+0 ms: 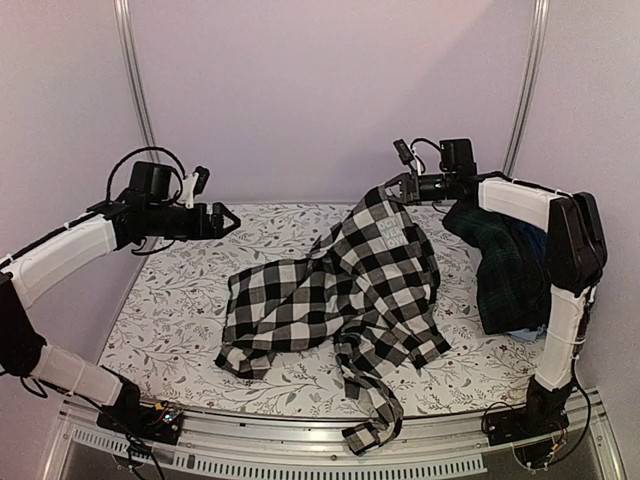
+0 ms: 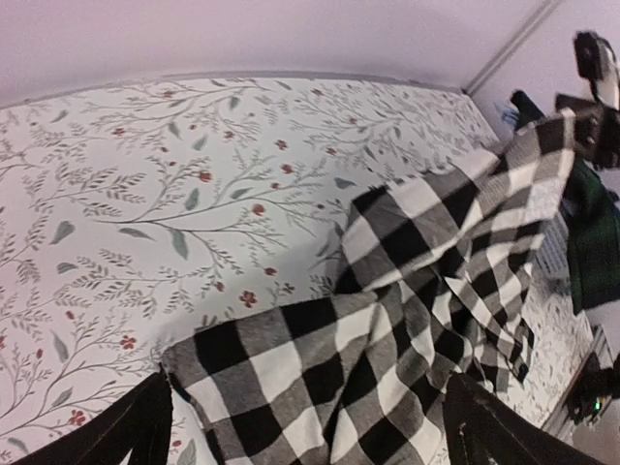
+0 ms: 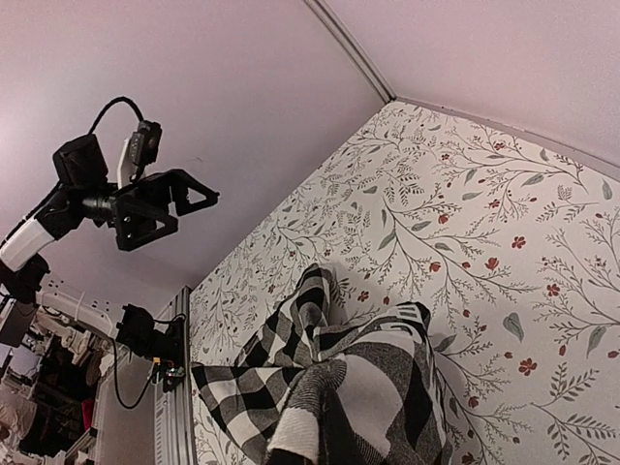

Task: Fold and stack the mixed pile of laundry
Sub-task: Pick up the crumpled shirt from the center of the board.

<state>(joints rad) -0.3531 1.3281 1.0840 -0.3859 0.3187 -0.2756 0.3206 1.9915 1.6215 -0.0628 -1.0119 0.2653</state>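
Top external view: folding looks barely begun, with nothing stacked yet.
The right jaws, shut, are holding up the checked shirt near its collar above the counter; the left jaws are hovering wide open, empty. The plaid garment is lying crumpled at right; a light-coloured basket is showing under it.

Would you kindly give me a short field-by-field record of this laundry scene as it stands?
shirt: black-and-white checked shirt, one end lifted, the rest trailing across the floral table covering
right hand: shut on the shirt's raised end, toward the back
left hand: open, empty, above the table's left side
other laundry: dark plaid garment heaped at the right, unfolded
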